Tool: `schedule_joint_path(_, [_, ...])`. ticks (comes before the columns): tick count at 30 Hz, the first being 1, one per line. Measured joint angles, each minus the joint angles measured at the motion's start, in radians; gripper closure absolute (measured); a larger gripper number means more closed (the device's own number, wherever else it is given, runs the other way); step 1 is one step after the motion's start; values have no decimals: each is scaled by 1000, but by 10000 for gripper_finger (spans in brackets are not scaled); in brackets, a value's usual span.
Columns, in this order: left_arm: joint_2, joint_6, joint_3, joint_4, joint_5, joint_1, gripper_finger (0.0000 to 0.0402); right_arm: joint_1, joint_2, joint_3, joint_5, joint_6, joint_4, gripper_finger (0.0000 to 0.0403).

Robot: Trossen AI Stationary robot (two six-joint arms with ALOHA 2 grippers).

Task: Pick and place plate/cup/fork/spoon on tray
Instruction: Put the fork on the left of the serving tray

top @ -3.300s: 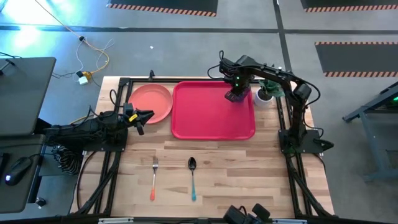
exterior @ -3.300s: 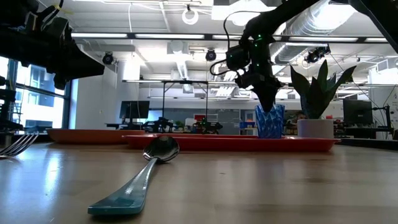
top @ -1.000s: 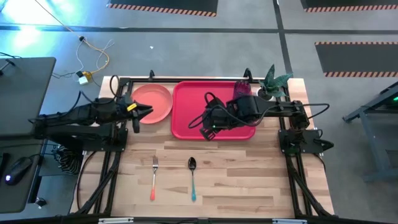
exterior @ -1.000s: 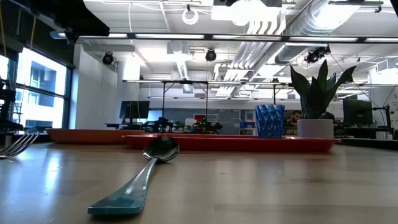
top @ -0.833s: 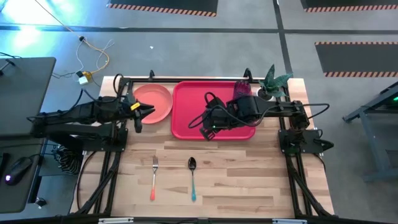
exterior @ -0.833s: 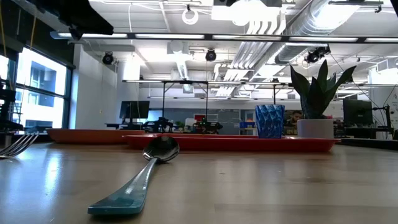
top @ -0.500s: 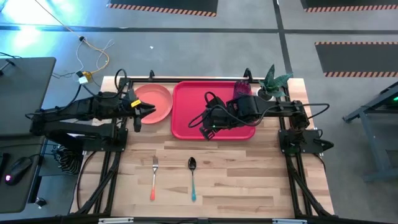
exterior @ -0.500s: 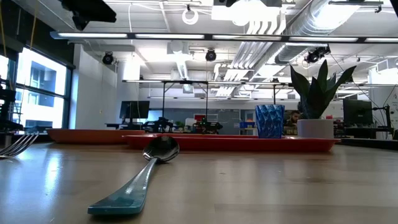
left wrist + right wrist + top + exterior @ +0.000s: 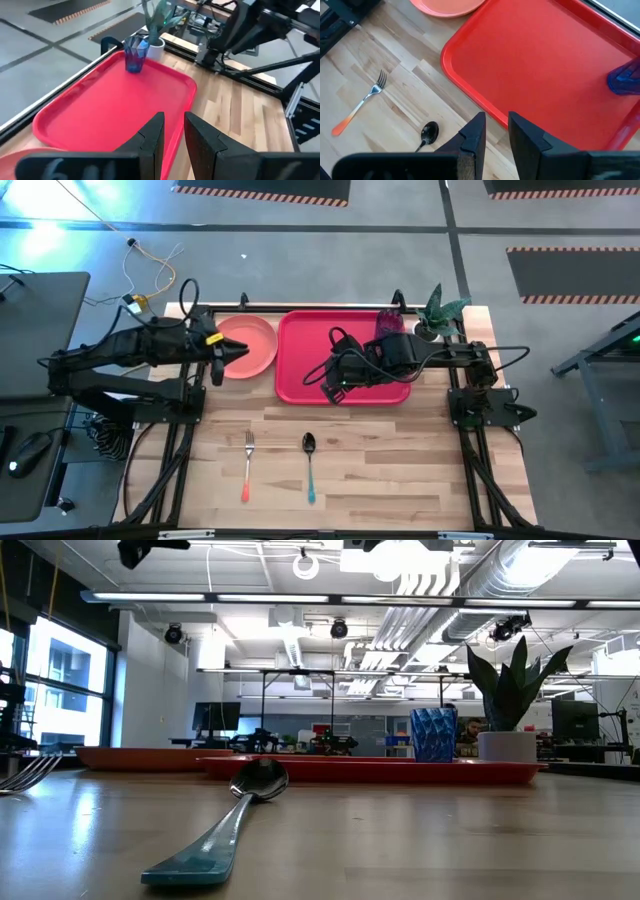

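Observation:
The pink plate (image 9: 252, 345) lies flat on the table just left of the red tray (image 9: 300, 380). The blue cup (image 9: 388, 322) stands upright in the tray's far right corner (image 9: 135, 55). The fork (image 9: 247, 465) and the spoon (image 9: 309, 467) lie side by side on the wood near the front edge. My left gripper (image 9: 225, 352) hovers over the plate's left rim, its fingers close together and empty (image 9: 173, 131). My right gripper (image 9: 327, 388) hangs over the tray's near edge, fingers close together and empty (image 9: 496, 131).
A white pot with a green plant (image 9: 432, 315) stands just beyond the tray's far right corner, next to the cup. Black frame rails run along the table's left, right and far edges. Bare wood lies between the tray and the cutlery.
My left gripper has gone up and toward the table's far edge, coming over the plate's left rim. My right arm has risen from the cup and come over the tray's near edge. No object has moved.

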Motion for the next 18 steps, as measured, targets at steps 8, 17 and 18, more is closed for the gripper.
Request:
schedule_joint_path(8, [1, -61, 0, -32, -96, 1, 339, 0, 0, 0, -51, -16, -1, 329])
schedule_joint_path(17, [50, -218, 0, -167, -229, 1, 339, 0, 0, 0, -63, -89, -2, 329])
schedule_joint_path(18, [61, -265, 0, -183, -237, 2, 339, 0, 0, 0, -63, -100, -2, 329])
